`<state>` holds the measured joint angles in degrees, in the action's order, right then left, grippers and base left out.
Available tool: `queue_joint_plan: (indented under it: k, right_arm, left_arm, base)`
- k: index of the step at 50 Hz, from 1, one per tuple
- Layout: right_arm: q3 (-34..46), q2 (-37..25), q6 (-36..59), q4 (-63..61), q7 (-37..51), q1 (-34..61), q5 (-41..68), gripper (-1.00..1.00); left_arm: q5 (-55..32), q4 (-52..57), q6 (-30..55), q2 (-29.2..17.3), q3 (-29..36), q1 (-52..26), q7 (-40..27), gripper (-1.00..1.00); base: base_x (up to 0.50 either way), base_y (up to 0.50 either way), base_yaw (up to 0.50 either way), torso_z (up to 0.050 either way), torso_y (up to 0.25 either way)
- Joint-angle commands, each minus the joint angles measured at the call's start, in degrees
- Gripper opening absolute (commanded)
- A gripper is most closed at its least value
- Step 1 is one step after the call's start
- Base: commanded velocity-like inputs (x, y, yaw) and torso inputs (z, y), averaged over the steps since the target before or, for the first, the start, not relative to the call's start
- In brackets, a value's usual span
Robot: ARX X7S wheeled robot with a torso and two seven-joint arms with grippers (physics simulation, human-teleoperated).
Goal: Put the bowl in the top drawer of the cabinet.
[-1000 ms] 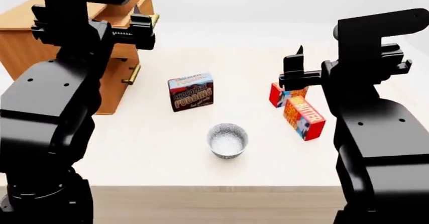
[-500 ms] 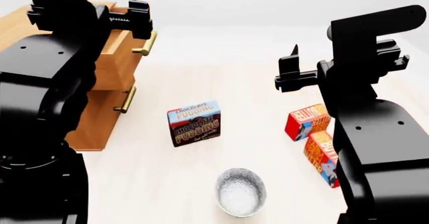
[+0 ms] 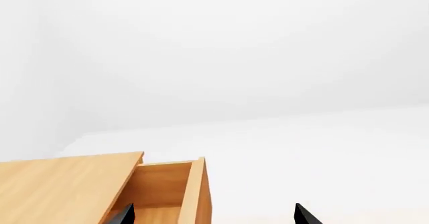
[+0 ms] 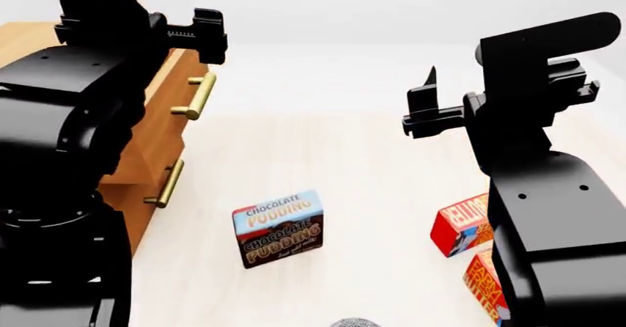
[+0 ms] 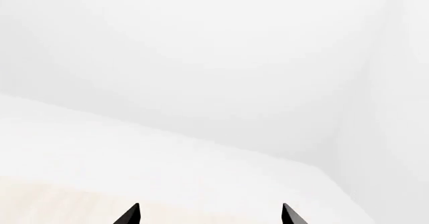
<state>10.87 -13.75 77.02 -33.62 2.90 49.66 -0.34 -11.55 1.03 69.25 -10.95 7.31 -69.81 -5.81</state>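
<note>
Since half a second ago everything has slid toward six o'clock: the bowl (image 4: pixel 354 322) is now only a speckled sliver cut off at the frame's bottom edge. "CHOCOLATE PUDDING" reads plainly on the pudding box (image 4: pixel 278 227); the two red boxes (image 4: pixel 470 243) at four o'clock are half hidden behind the right arm, lettering unreadable. At ten o'clock the cabinet (image 4: pixel 157 144) has its top drawer (image 3: pixel 168 191) pulled out, what shows of its inside bare. Left gripper (image 3: pixel 211 215) and right gripper (image 5: pixel 209 214) both hang spread, holding nothing.
</note>
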Motion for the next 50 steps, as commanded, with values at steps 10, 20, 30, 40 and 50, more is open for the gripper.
queue_joint_plan:
  k: [10, 20, 30, 40, 50]
  right_arm:
    - [1.6, -1.8, -3.1, 0.3, -0.4, -2.8, 0.4, 1.0]
    - [1.4, -1.9, -5.4, 0.7, -0.7, -4.0, 0.9, 1.0]
    - [1.5, -2.0, -6.8, 2.2, -0.4, -4.4, 0.9, 1.0]
    - [1.5, -2.2, -7.7, 3.2, -0.2, -4.7, 0.9, 1.0]
    - [1.3, -2.1, -8.4, 4.2, -0.1, -5.1, 1.2, 1.0]
  left_arm:
    - [3.5, -18.4, -1.9, 1.6, 3.0, -8.7, -3.5, 1.0]
    - [2.5, -30.0, -3.3, 3.5, 1.4, -12.4, -3.2, 1.0]
    - [2.5, -43.0, -9.5, 4.3, 0.6, -15.1, -3.1, 1.0]
    - [2.5, -48.0, -11.9, 4.7, 1.8, -15.2, -1.9, 1.0]
    - [2.0, -53.9, -15.0, 5.0, 1.5, -15.8, -1.4, 1.0]
  base:
    - [0.5, 0.0, 0.0, 0.0, 0.0]
    - [0.0, 0.0, 0.0, 0.0, 0.0]
    - [0.0, 0.0, 0.0, 0.0, 0.0]
    - [0.0, 0.0, 0.0, 0.0, 0.0]
    - [0.0, 0.0, 0.0, 0.0, 0.0]
